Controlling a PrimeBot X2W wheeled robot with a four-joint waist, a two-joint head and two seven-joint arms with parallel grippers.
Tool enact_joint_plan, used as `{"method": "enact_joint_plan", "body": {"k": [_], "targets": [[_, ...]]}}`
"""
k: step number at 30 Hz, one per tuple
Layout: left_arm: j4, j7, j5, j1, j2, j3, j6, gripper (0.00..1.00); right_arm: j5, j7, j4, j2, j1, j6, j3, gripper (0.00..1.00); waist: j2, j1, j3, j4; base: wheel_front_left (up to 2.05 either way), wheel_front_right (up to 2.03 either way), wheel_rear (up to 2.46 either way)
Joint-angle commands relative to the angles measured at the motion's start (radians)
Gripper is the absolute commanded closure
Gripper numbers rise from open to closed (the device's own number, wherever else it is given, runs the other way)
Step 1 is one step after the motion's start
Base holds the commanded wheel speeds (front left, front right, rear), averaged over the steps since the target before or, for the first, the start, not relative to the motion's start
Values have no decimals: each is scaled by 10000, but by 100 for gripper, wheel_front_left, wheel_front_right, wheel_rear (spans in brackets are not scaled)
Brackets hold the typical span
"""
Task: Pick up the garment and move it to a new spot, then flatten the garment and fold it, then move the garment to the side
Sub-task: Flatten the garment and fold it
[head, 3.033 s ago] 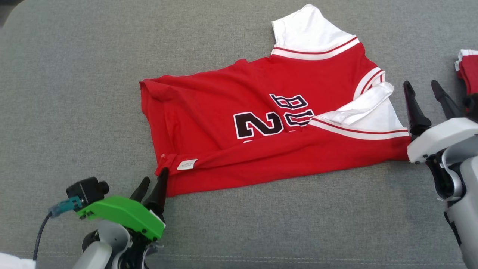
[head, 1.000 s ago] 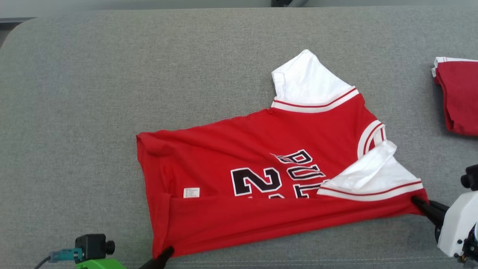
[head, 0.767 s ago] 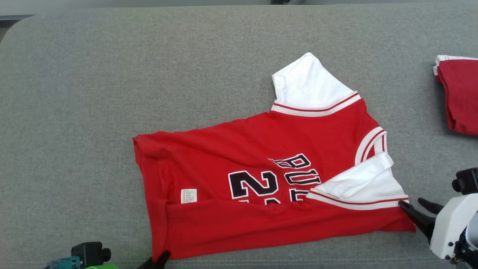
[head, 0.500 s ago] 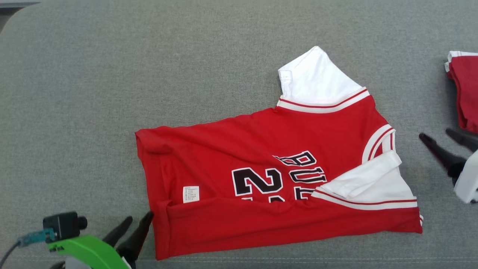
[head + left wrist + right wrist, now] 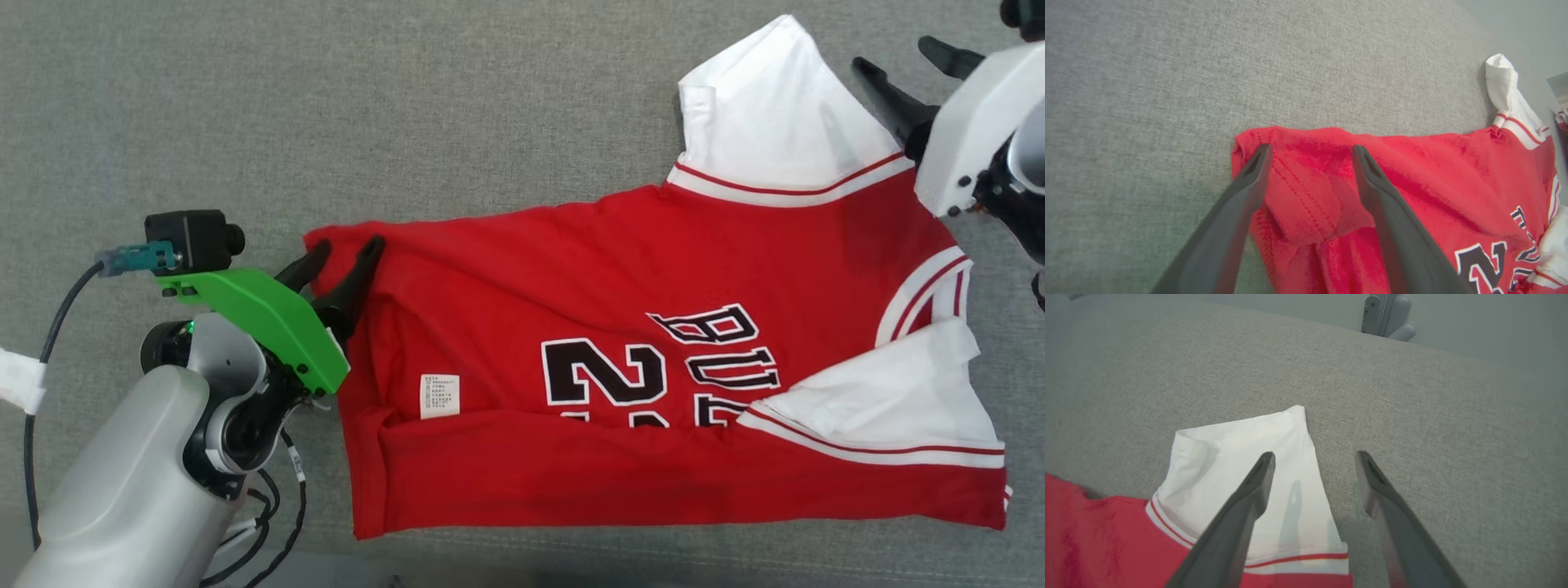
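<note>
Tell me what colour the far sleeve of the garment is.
The sleeve is white, with a thin red stripe; clearest in the head view.

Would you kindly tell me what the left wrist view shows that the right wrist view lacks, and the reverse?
Left wrist view: the left gripper, jaws open astride the hem corner of the red jersey, plus the black number. Right wrist view: the right gripper, jaws open astride the edge of the white sleeve, plus a grey device at the top. Shared: the red jersey, that white sleeve and the grey fabric surface.
</note>
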State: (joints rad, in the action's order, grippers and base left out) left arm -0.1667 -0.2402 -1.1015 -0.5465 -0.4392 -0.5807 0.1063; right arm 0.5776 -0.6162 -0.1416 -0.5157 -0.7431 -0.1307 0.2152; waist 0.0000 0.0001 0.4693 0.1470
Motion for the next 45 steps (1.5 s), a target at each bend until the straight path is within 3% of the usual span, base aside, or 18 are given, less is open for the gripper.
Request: {"method": "enact_joint_plan", "body": {"k": [1, 9, 19, 33, 42, 43, 44, 45], "targets": [[-162, -53, 147, -302, 99, -91, -159, 0, -184, 51, -328, -64, -449, 5, 263, 0, 0, -1, 621, 516, 0, 0, 0], [-728, -41, 762, -829, 149, -601, -516, 0, -190, 79, -2009, -58, -1688, 2, 1330, 0, 0, -1, 748, 888, 0, 0, 0], [-751, -374, 816, -929, 62, -859, -621, 0, -7, 442, -2904, -154, -2150, 2, 1970, 0, 0, -1, 741, 940, 0, 0, 0], [-1122, -335, 923, -1266, -177, -740, -494, 0, 147, 858, -3592, -142, -2720, 7, 2496, 0, 0, -1, 854, 876, 0, 0, 0], [-1288, -802, 532, -1248, 135, -960, -877, 0, 319, 687, -3813, -129, -2910, 7, 2834, 0, 0, -1, 955, 862, 0, 0, 0], [-1325, -817, 478, -1260, 178, -970, -936, 15, 373, 654, -3784, -99, -2917, 2, 2921, 0, 0, -1, 962, 857, 0, 0, 0], [-1349, -763, 403, -1285, 256, -936, -992, 81, 447, 691, -3758, -63, -2929, 1, 2959, 100, 0, -1, 967, 850, 0, 0, 0], [-1366, -788, 326, -1314, 322, -953, -1107, 100, 566, 686, -3752, -14, -2932, 1, 2992, 100, 0, -1, 965, 845, 0, 0, 0]]}}
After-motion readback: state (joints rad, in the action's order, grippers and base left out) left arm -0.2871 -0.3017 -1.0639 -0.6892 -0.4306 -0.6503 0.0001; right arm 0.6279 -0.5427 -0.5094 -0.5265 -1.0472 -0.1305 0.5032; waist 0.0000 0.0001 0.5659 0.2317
